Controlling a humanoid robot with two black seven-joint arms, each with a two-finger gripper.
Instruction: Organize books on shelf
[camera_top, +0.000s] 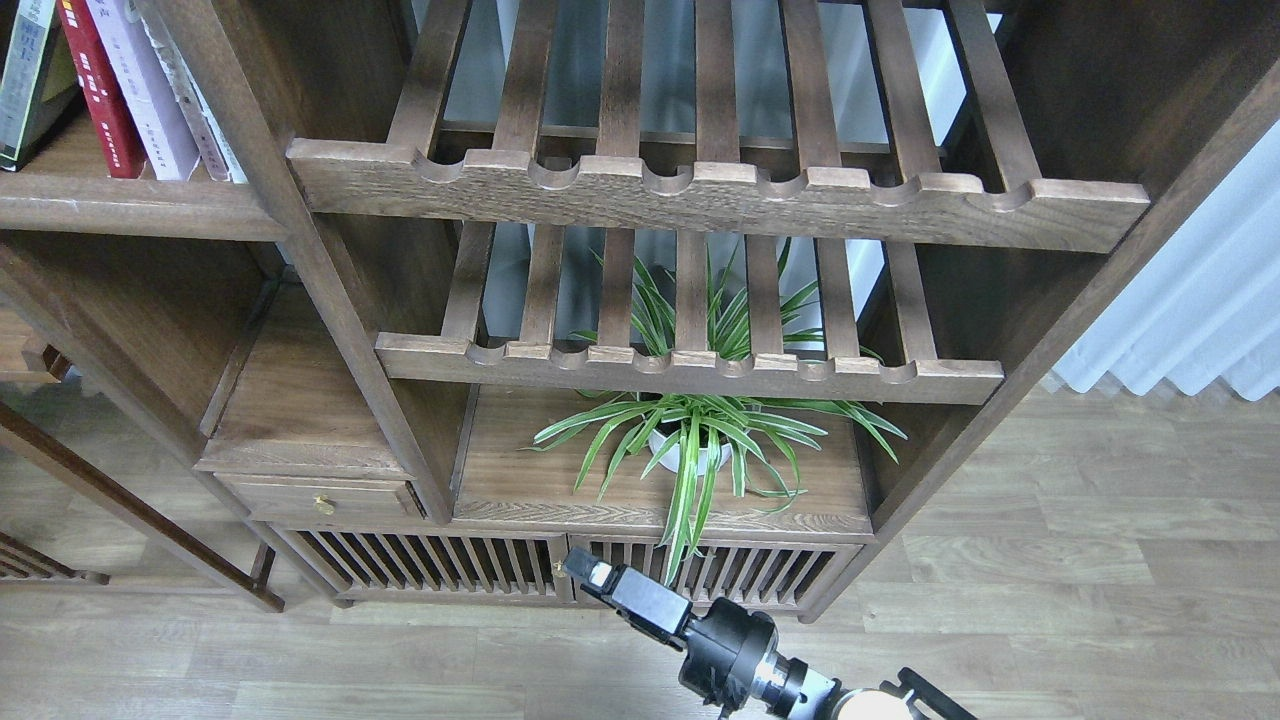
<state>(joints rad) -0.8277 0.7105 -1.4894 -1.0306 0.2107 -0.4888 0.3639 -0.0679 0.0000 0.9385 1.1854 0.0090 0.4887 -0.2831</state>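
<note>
The books stand at the top left on the dark-brown shelf (130, 205). The thick red book (95, 90) leans next to the pale lavender-white book (145, 90). The black-bordered book with the yellow-green panel (28, 80) is tilted at the far left edge, just left of the red one; what holds it is out of view. My right gripper (590, 572) is low at the bottom centre, in front of the cabinet's slatted doors, far from the books. It is dark and seen from the side, so its fingers cannot be told apart. My left gripper is out of view.
Thin pale books (200, 110) lean against the upright post right of the lavender one. Two slatted racks with notched rails (700, 195) fill the middle. A potted spider plant (690, 440) stands on the lower board. A small drawer (320, 495) is at the lower left, and a curtain (1200, 310) at the right.
</note>
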